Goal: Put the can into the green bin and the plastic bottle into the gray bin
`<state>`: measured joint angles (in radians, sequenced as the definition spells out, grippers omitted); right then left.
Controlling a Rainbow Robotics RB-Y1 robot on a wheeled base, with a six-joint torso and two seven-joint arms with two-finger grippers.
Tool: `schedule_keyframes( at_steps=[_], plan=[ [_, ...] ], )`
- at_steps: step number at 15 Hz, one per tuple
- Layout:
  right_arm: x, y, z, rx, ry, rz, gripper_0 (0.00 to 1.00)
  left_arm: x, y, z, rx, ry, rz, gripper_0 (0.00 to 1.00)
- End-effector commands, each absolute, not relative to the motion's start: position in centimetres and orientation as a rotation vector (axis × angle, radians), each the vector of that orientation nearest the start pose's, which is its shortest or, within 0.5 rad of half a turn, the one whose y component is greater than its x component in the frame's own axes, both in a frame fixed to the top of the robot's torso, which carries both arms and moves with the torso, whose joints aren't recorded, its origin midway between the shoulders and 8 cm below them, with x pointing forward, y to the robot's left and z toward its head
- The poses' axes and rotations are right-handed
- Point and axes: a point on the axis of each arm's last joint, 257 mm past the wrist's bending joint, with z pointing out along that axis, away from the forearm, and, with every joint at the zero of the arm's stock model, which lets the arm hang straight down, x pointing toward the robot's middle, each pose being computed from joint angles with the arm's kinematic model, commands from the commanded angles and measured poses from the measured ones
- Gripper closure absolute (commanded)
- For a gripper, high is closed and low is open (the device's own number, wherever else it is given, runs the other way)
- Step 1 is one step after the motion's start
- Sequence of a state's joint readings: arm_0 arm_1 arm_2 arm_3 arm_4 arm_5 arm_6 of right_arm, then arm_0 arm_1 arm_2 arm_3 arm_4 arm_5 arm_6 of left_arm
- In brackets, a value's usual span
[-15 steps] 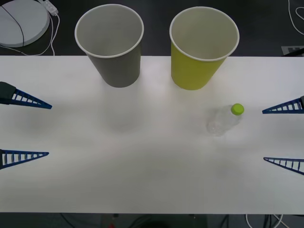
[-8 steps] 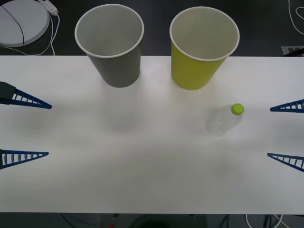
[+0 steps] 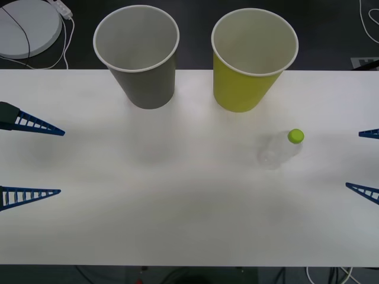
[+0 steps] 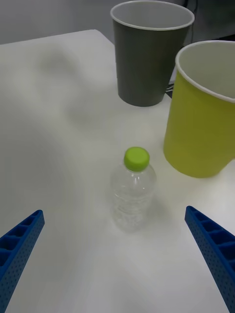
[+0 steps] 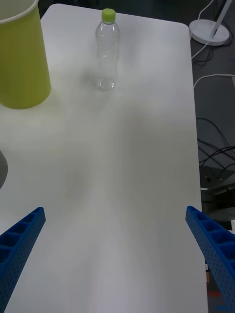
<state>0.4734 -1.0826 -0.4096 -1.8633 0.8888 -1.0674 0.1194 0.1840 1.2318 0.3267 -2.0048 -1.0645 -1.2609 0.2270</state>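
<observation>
I have the plastic bottle point(image 3: 279, 149) standing upright on the white bench point(image 3: 177, 207), on my right half, its lime-green cap point(image 3: 296, 136) on top. It sits apart from both bins, nearer the green bin point(image 3: 251, 59) than anything else — just in front of that bin and a little to its right. From the right wrist camera the bottle point(image 4: 132, 193) stands between me and the two bins, with the green bin point(image 4: 203, 110) close beside it and the gray bin point(image 4: 149, 51) farther back. The gray bin point(image 3: 139, 56) stands to the left of the green one at the far edge of the bench, the two near each other but not touching; both are upright and I see only white inside each.

My right tool point(image 3: 368, 162) is at the right edge of the bench, its two blue ribbed fingers point(image 3: 364, 190) spread wide with nothing between them, well clear of the bottle. My left tool point(image 3: 56, 161) sits over the left edge of the bench, likewise spread wide and holding nothing — its fingers point(image 3: 35, 194) point toward the middle. Through the left wrist camera the bottle point(image 5: 106, 49) is far across the bench, beside the green bin point(image 5: 22, 58).

A white round base point(image 3: 26, 26) with a cable lies on the floor beyond the far left corner.
</observation>
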Motion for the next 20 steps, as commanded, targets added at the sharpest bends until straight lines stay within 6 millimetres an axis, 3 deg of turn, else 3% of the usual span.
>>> schedule_keyframes(
  at_steps=[1, 9, 20],
  plan=[
    [33.6, -33.7, -13.6, -1.187, 1.568, 0.316, 0.00, 32.3, 25.8, -9.8, 1.592, 1.579, -0.448, 0.00],
    [35.4, -35.9, -16.1, -1.143, 1.598, 0.300, 0.00, 32.3, 25.8, -9.8, 1.592, 1.579, -0.448, 0.00],
    [37.7, -35.7, -19.7, -1.053, 1.593, 0.299, 0.00, 32.3, 25.8, -9.8, 1.592, 1.579, -0.448, 0.00]
  ],
)
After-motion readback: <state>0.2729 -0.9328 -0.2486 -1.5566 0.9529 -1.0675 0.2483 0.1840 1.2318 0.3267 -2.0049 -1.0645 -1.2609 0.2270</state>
